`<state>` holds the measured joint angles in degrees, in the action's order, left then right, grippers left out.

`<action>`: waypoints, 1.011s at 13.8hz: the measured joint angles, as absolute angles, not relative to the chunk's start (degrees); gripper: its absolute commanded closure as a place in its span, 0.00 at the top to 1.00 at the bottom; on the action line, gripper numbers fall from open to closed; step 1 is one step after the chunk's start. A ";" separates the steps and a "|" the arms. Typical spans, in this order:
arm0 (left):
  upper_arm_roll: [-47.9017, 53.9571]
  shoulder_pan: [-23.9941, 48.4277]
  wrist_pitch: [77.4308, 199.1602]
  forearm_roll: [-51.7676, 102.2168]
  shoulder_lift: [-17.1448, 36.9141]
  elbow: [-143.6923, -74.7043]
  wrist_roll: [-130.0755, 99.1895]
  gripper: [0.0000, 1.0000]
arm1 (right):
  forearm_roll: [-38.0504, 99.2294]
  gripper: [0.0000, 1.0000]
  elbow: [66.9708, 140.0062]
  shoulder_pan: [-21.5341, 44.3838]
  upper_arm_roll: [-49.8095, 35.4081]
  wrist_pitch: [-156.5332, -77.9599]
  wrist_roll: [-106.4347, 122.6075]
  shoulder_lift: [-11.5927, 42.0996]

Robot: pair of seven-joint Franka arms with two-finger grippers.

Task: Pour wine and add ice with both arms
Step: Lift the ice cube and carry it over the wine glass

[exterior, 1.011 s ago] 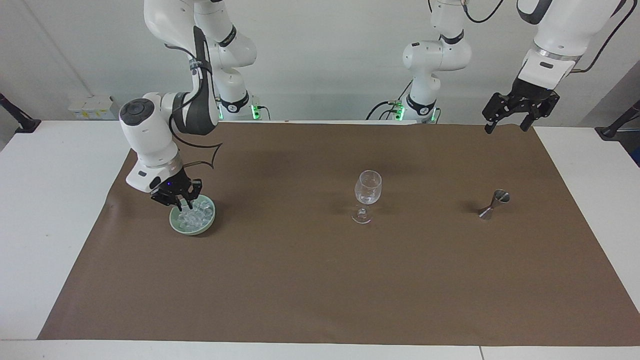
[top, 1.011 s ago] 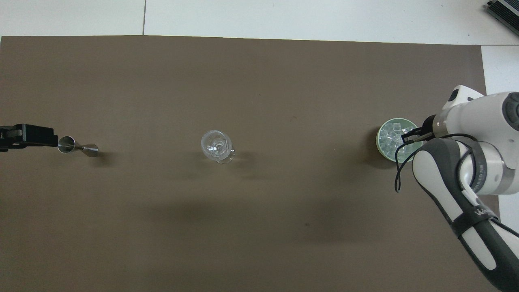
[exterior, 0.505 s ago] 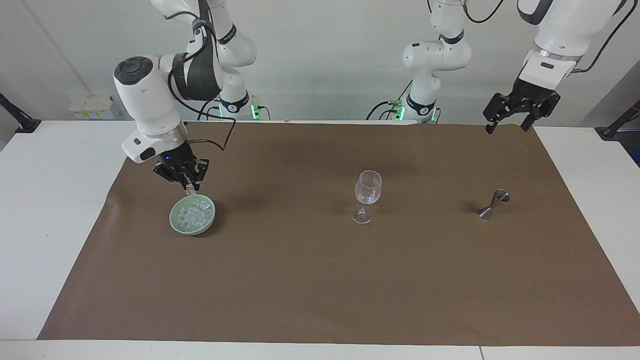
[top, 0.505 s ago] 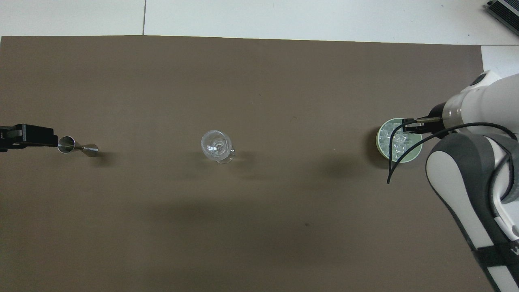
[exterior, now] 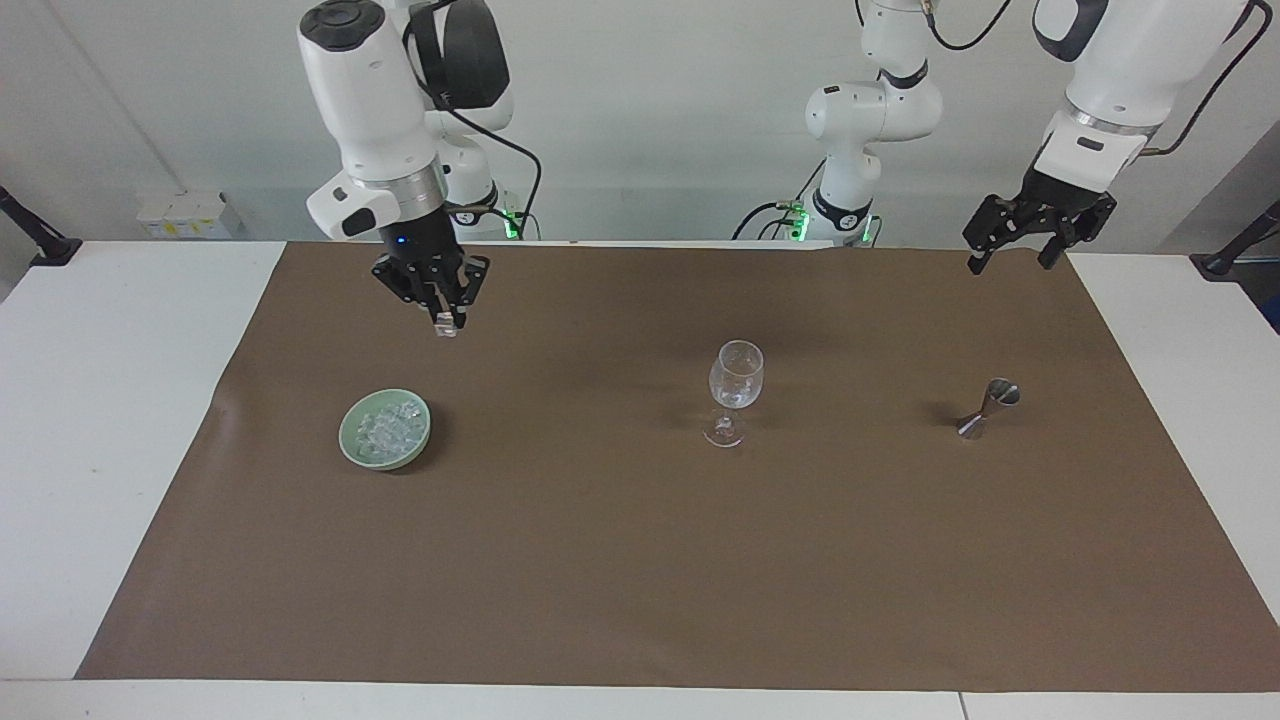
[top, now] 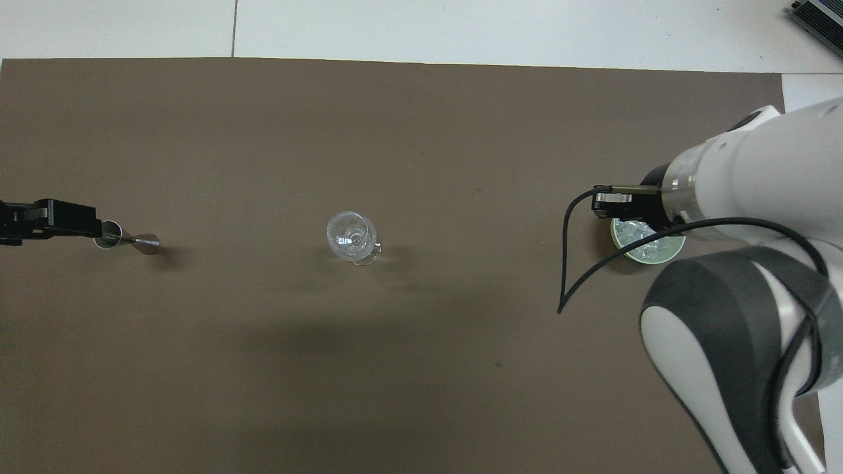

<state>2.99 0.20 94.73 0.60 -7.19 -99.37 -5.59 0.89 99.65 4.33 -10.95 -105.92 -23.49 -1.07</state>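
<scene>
My right gripper [exterior: 444,322] hangs high over the brown mat, shut on one small clear cube of ice [exterior: 446,329]. In the overhead view this gripper [top: 602,201] covers part of the green bowl [top: 658,255]. The bowl [exterior: 350,440] holds a heap of ice [exterior: 388,428]. An empty-looking wine glass [exterior: 736,383] [top: 352,236] stands upright mid-mat. A steel jigger [exterior: 988,408] [top: 132,239] stands toward the left arm's end. My left gripper [exterior: 1008,262] [top: 46,220] waits open, raised over the mat's edge by the jigger. Wine is out of view.
The brown mat [exterior: 640,560] covers most of the white table [exterior: 90,420]. Bowl, glass and jigger stand in one row across it. A black cable [top: 573,263] loops down from my right wrist.
My right gripper has risen out of the bowl with an ice cube and moved up and toward the glass. The left gripper has barely moved.
</scene>
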 measured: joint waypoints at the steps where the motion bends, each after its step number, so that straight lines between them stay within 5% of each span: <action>1: 2.99 0.20 94.73 0.60 -6.79 -99.32 -5.59 1.00 | 1.57 0.00 99.52 4.37 -13.07 -106.18 -26.98 -1.04; 14: 2.96 0.21 91.32 0.60 -4.90 -95.43 -2.00 1.00 | 4.74 0.00 98.98 4.50 -31.08 -122.53 -56.84 4.80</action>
<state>2.96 0.21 91.32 0.60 -4.90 -95.43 -2.00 4.74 98.98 4.50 -31.08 -122.53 -56.84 4.80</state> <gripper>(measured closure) 0.000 0.758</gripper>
